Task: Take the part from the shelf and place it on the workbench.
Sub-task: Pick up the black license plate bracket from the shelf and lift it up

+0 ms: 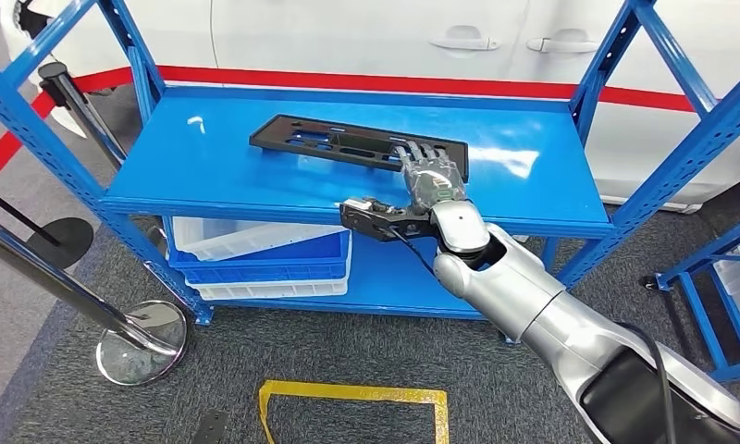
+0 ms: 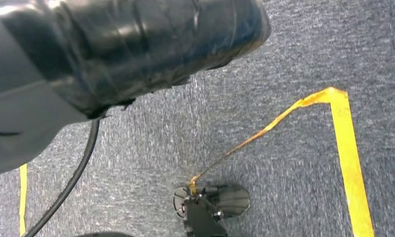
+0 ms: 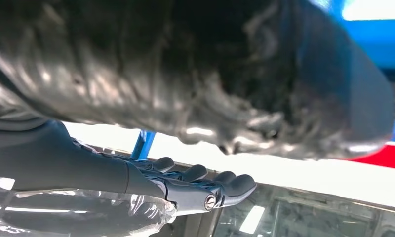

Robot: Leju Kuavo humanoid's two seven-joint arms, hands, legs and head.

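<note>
Reaching over the shelf with right hand, fingers open above the part's near end, not grasping it; likely light, stiff, slippery plastic, best gripped by that edge.

You are looking at a black part on a glossy bright blue shelf, with the silver right arm ending in a grey, dark-fingered right hand. Under the shelf, note the white and blue bins; behind it, a red barrier belt runs in front of a white car body. The floor is speckled grey carpet marked with yellow tape.
</note>
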